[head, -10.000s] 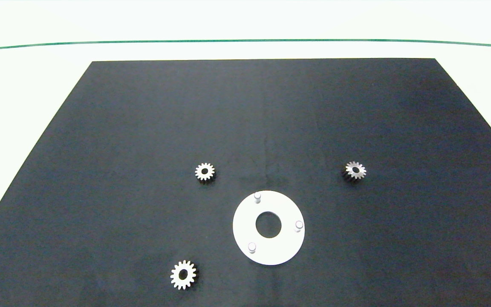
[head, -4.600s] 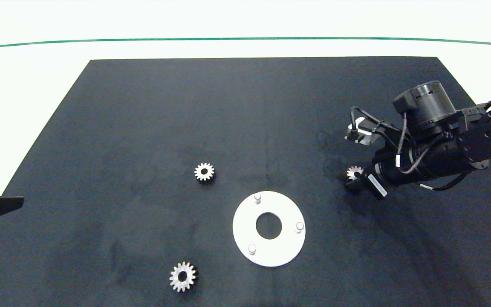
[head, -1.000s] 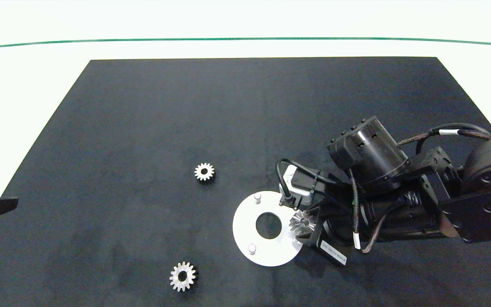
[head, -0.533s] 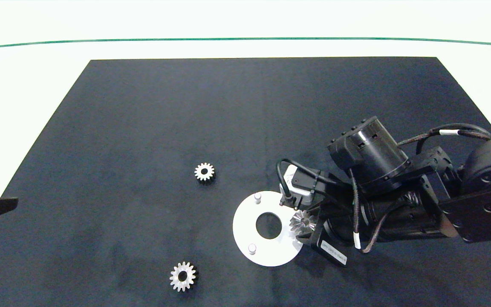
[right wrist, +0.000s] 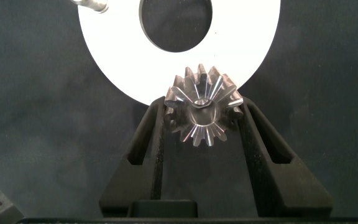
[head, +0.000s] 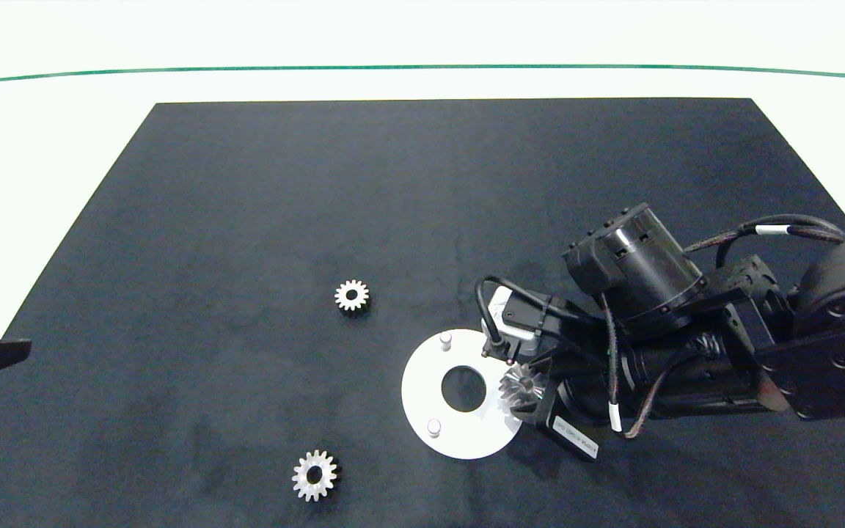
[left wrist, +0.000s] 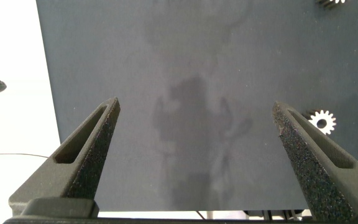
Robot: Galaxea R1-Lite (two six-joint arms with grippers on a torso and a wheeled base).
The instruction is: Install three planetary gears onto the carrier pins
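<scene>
Right gripper clamps one planetary gear between its fingers, over the right edge of the white disc, at the spot of the right-hand pin; that pin is hidden. Two carrier pins bare: far one, near one. Other gears lie flat on the black mat: one left of disc, one near-left. Left gripper parked at mat's left edge, fingers wide apart, holding nothing
</scene>
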